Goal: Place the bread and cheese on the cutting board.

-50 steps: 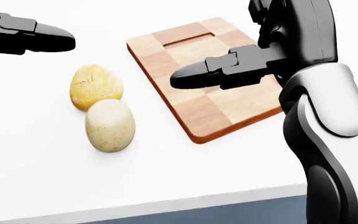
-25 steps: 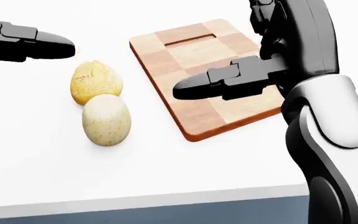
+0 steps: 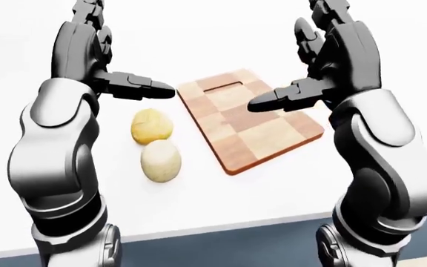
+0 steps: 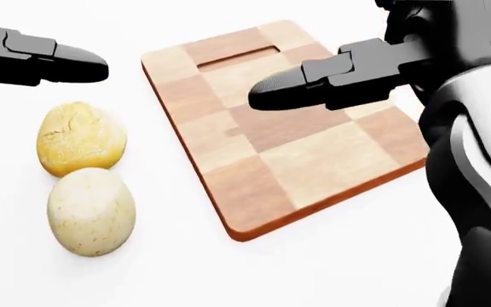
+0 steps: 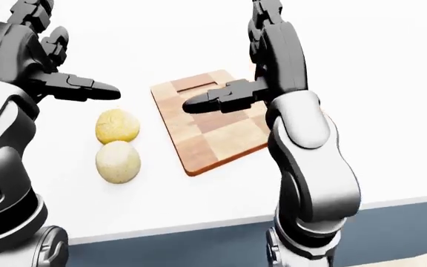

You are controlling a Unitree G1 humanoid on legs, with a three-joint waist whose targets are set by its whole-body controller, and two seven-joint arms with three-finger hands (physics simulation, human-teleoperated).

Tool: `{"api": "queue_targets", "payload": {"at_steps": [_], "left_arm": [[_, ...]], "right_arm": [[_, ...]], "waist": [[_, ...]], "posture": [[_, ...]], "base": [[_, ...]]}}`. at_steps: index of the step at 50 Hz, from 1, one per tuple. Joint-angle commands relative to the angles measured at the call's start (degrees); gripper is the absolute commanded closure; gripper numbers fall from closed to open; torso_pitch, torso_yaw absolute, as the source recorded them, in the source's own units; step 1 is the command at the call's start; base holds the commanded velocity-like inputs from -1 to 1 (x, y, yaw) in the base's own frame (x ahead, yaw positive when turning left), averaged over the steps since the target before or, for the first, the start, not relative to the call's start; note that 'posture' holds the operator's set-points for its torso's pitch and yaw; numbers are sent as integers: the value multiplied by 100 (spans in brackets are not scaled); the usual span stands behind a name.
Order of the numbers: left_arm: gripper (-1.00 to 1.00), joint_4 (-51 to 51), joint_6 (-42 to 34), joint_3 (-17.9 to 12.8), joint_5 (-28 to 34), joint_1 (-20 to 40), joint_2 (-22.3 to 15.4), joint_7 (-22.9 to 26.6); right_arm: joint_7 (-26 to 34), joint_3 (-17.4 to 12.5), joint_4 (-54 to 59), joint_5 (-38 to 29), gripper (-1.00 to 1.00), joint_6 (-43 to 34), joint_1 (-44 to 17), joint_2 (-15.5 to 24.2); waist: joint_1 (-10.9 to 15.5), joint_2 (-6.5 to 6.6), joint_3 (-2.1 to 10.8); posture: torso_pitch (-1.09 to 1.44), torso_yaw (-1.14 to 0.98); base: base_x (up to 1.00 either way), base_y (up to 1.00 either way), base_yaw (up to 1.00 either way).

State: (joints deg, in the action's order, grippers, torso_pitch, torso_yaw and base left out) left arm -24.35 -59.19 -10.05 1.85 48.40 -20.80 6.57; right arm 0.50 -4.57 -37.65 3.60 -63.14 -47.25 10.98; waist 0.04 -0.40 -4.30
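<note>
A golden, crusty bread roll lies on the white counter at the left of the head view. A pale, speckled round of cheese lies just below it, touching it or nearly so. The checkered wooden cutting board, with a handle slot at its top, lies to their right and holds nothing. My left hand is open and empty, held above the bread. My right hand is open and empty, held over the board's upper part.
The white counter ends in an edge at the bottom of the eye views, with a dark blue front below it. Nothing else stands on the counter in view.
The whole head view has shifted: the camera has moved in, so the board, bread and cheese look larger and the counter edge has left the view. Both hands stay open.
</note>
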Motion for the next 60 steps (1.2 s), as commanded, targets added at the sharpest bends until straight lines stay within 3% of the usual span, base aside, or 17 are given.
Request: {"api": "queue_targets", "payload": {"at_steps": [1, 2, 4, 6, 7, 10, 15, 19, 24, 28, 31, 36, 42, 45, 56, 60], "left_arm": [[-100, -99, 120, -108, 22, 153, -100, -26], [-100, -111, 115, -112, 19, 142, -102, -32], [-100, -126, 120, -123, 7, 118, -108, -34], [-100, -137, 115, -127, -2, 114, -114, -40], [-100, -138, 107, -133, -9, 117, -115, -44], [-100, -152, 92, -163, -22, 112, -176, -23], [-100, -137, 104, -182, -29, 100, -213, -38], [-100, -283, 2, -238, -20, 37, -309, 17], [-100, -386, -98, -369, -26, 0, -442, 43], [-100, -498, -195, -489, -70, -55, -584, 89], [-100, -600, -282, -597, -114, -107, -678, 98], [-100, -711, -394, -695, -193, -126, -816, 103], [-100, -868, -551, -819, -307, -164, -974, 94], [-100, -861, -544, -821, -344, -187, -1031, 84], [-100, -853, -528, -938, -476, -270, -1190, 37], [-100, -847, -519, -947, -504, -282, -1210, 12]], "right_arm": [[157, -35, -268, 17, -100, -608, -500, 169], [236, -162, -505, 105, -100, -979, -644, 196], [352, -121, -651, 133, -100, -1425, -887, 395], [405, -195, -746, 163, -100, -1678, -1013, 404], [464, -134, -557, 173, -100, -1810, -1297, 511], [704, 234, -386, 105, -100, -1738, -1314, 696], [1255, 342, 516, -111, -100, -1667, -2166, 876], [2114, 861, 1277, -516, -100, -1401, -2678, 1208], [2910, 1219, 1586, -1305, -100, -1000, -2544, 800], [3732, 1342, 2123, -1965, -100, -771, -2822, 636], [4242, 1385, 2299, -2516, -100, -345, -2641, 415], [4923, 1143, 3581, -3239, -100, 584, -3219, 46], [5202, 888, 4420, -3692, -100, 1544, -3063, -379], [5443, 914, 4685, -3806, -100, 1919, -2966, -492], [6642, 1006, 4144, -4392, -100, 1893, -2311, -759], [7213, 1114, 3565, -4629, -100, 1544, -2102, -942]], "waist": [[17, -23, 177], [10, -14, 194], [-36, 79, 219], [-31, 90, 210], [-34, 90, 212], [-36, 84, 219], [-47, 100, 223], [-36, 120, 194], [-66, 162, 185], [-85, 197, 191], [-85, 223, 178], [-108, 267, 186], [-141, 323, 182], [-153, 343, 194], [-168, 372, 199], [-168, 376, 199]], "posture": [[0, 0], [0, 0], [0, 0], [0, 0], [0, 0], [0, 0], [0, 0], [0, 0], [0, 0], [0, 0], [0, 0], [0, 0], [0, 0], [0, 0], [0, 0], [0, 0]], "base": [[0, 0, 0], [0, 0, 0], [0, 0, 0], [0, 0, 0], [0, 0, 0], [0, 0, 0], [0, 0, 0], [0, 0, 0], [0, 0, 0], [0, 0, 0], [0, 0, 0], [0, 0, 0], [0, 0, 0], [0, 0, 0], [0, 0, 0], [0, 0, 0]]}}
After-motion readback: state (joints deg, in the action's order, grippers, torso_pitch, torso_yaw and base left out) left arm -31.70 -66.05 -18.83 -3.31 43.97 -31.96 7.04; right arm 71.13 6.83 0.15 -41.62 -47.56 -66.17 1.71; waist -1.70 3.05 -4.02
